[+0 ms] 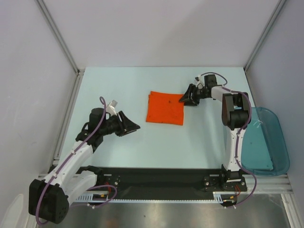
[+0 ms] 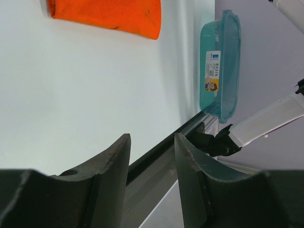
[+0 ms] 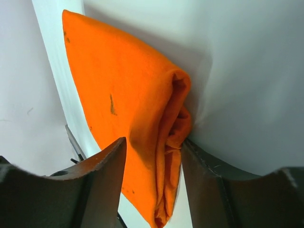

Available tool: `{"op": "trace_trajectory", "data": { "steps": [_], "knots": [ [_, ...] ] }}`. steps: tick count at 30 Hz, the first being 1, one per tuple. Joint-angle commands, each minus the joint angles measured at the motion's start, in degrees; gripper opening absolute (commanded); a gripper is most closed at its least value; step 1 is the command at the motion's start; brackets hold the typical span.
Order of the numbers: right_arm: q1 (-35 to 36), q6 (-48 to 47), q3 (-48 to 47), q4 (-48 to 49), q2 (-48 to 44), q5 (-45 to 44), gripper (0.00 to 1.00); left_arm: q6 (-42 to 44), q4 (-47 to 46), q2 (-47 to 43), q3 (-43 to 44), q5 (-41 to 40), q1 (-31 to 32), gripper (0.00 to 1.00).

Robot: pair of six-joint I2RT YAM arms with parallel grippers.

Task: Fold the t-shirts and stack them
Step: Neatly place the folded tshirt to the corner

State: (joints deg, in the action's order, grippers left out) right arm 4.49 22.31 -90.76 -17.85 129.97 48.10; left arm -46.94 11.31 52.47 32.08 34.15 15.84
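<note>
One bright orange t-shirt (image 1: 165, 108) lies folded into a small rectangle on the pale table, a little right of the middle. My right gripper (image 1: 186, 99) is at the shirt's upper right corner. In the right wrist view its jaws (image 3: 154, 147) stand open with the thick folded edge of the t-shirt (image 3: 123, 95) between them, and the right finger touches the fabric. My left gripper (image 1: 132, 126) is open and empty, well above the table to the left of the shirt. From the left wrist view (image 2: 152, 142) the t-shirt (image 2: 109, 14) shows far off.
A translucent teal plastic bin (image 1: 266, 140) stands at the table's right edge beside the right arm's base; it also shows in the left wrist view (image 2: 221, 66). Grey walls enclose the table on three sides. A black rail (image 1: 161, 178) runs along the near edge.
</note>
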Motion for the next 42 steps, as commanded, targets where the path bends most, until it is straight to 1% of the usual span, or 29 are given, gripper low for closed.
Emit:
{"op": "trace_trajectory", "data": {
  "steps": [1,3,4,6,7,9,10,13,14,16,17,19,20,23,24,25,26,27,29,30,31,32,33,34,37,38,40,42],
  "knots": [
    [0.34,-0.33,0.41,1.06,1.25,0.77,0.51,0.36,-0.85,-0.35,1.85,-0.40,-0.19,0.48],
    [0.25,-0.42,0.32,1.41,1.51,1.82,0.48,-0.08,-1.46,-0.44,0.89,-0.05,-0.19,0.48],
    [0.25,-0.42,-0.03,1.50,1.77,2.09,0.44,-0.61,-2.08,-0.70,0.54,-0.05,-0.28,0.48],
    [0.25,-0.25,-1.16,0.80,2.56,3.40,0.40,-0.96,-2.87,-0.88,-0.52,0.04,-0.19,0.48],
    [0.25,-0.68,-2.83,-0.07,3.52,3.41,0.31,-1.40,-3.74,-0.96,-0.87,0.04,-0.19,0.48],
    [0.25,-1.91,-4.24,-2.37,4.15,3.23,0.25,-1.58,-4.63,-0.88,-1.83,0.13,-0.28,0.48],
    [0.17,-2.52,-4.51,-2.46,4.15,2.97,0.18,-1.84,-5.33,-0.79,-2.19,0.13,-0.28,0.48],
    [-0.18,-3.93,-6.00,-5.52,4.15,1.92,0.03,-2.63,-7.00,-1.05,-3.68,0.48,-0.28,0.48],
    [-0.45,-4.46,-7.22,-8.32,3.63,1.30,0.01,-2.81,-7.35,-1.23,-4.03,0.48,-0.28,0.48],
    [-0.62,-6.21,-8.64,-11.67,2.75,-2.55,0.00,-3.33,-8.05,-1.93,-5.18,0.57,-0.28,0.49],
    [-0.62,-8.14,-10.82,-16.38,2.31,-4.13,0.00,-3.42,-8.32,-2.19,-5.53,0.65,-0.37,0.49],
    [-1.15,-9.03,-12.50,-20.54,1.87,-9.14,0.00,-3.60,-9.02,-2.46,-6.58,0.83,-0.37,0.49],
    [-1.41,-10.77,-13.64,-24.83,1.78,-10.47,0.00,-3.69,-9.37,-2.46,-7.02,1.00,-0.45,0.49],
    [-2.03,-12.98,-15.32,-28.72,0.37,-13.46,0.00,-3.95,-10.95,-2.20,-8.60,1.36,-0.45,0.49],
    [-2.47,-14.55,-16.28,-29.95,-0.24,-15.90,0.00,-4.12,-11.13,-1.85,-9.39,1.53,-0.54,0.49],
    [-2.99,-15.61,-17.16,-31.01,-0.33,-17.06,0.00,-4.39,-12.96,-1.32,-9.66,1.88,-0.54,0.49],
    [-3.35,-16.23,-18.13,-33.81,-0.51,-19.16,0.00,-4.56,-13.59,-0.97,-9.92,2.49,-0.54,0.49],
    [-3.70,-17.20,-20.57,-35.05,-0.42,-23.79,0.00,-4.65,-14.55,-0.62,-10.54,2.67,-0.54,0.49],
    [-5.62,-18.17,-23.92,-37.77,0.10,-27.51,0.00,-4.48,-15.26,0.17,-10.80,3.46,-0.54,0.49],
    [-6.24,-18.26,-25.59,-38.57,0.54,-31.01,0.00,-4.30,-15.44,0.35,-11.15,3.38,-0.54,0.49],
    [-7.55,-18.09,-29.26,-39.28,1.59,-34.18,0.00,-3.87,-15.79,0.79,-11.24,3.20,-0.54,0.49],
    [-8.18,-17.65,-30.86,-39.46,2.12,-34.21,0.00,-3.60,-15.88,1.06,-11.42,3.20,-0.54,0.49],
    [-8.71,-17.04,-32.27,-39.37,2.56,-37.78,0.00,-3.34,-16.49,1.41,-11.77,2.94,-0.54,0.49],
    [-9.23,-16.16,-34.29,-39.11,3.26,-38.77,0.00,-3.34,-17.11,1.58,-11.95,2.68,-0.46,0.49],
    [-11.52,-15.27,-35.80,-35.07,3.62,-43.25,0.00,-3.69,-19.92,2.64,-13.09,2.06,-0.54,0.49],
    [-11.96,-15.19,-38.32,-33.93,4.58,-44.57,0.00,-3.77,-20.71,3.25,-13.35,2.23,-0.54,0.49],
    [-13.28,-15.97,-41.32,-33.48,5.90,-47.65,0.00,-3.34,-22.47,5.27,-13.71,2.76,-0.54,0.49],
    [-13.89,-19.22,-46.16,-32.87,8.45,-51.95,0.00,-3.07,-24.31,7.89,-13.97,3.02,-0.54,0.49]
  ]
}}
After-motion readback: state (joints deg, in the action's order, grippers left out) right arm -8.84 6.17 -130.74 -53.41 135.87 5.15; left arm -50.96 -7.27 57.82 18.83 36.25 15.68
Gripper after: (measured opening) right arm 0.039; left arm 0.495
